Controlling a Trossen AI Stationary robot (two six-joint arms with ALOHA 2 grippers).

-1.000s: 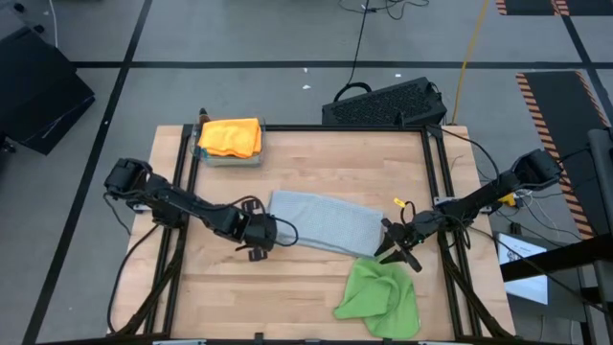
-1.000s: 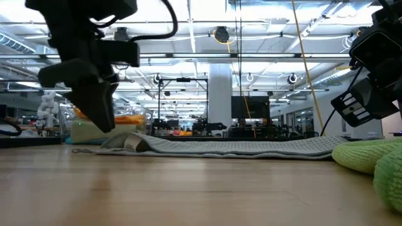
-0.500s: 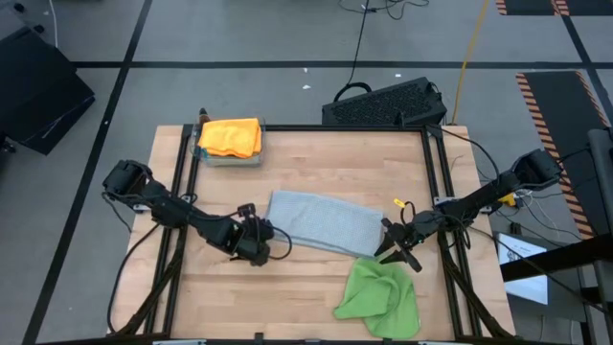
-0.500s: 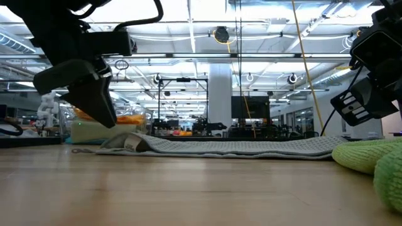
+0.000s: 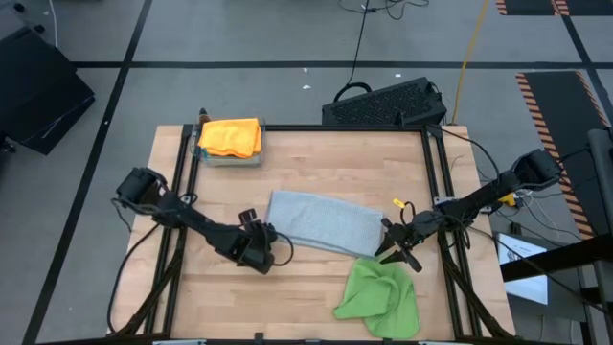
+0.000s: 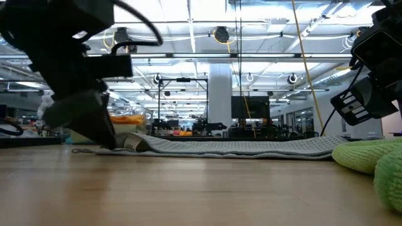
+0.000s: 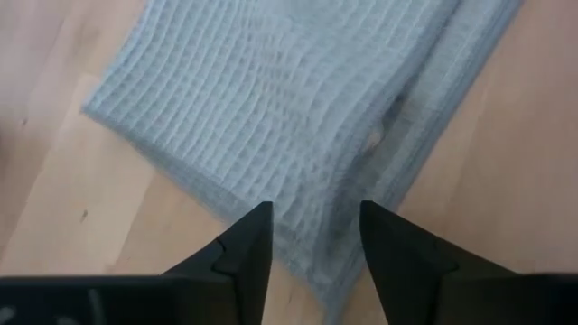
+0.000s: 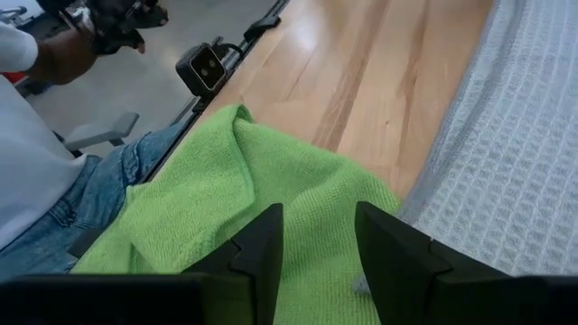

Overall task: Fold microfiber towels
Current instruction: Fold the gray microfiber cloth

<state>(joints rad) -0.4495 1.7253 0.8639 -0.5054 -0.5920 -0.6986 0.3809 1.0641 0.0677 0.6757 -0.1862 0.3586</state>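
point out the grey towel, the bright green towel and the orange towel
grey towel [image 5: 326, 222], high view, middle of its folded top surface
bright green towel [image 5: 380, 297], high view, centre of the crumpled heap
orange towel [image 5: 231, 136], high view, middle of its top face

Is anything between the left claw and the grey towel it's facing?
Nothing visible. The left claw sits open at the grey towel's near corner, with only bare table around; the bright green towel lies off by the right claw.
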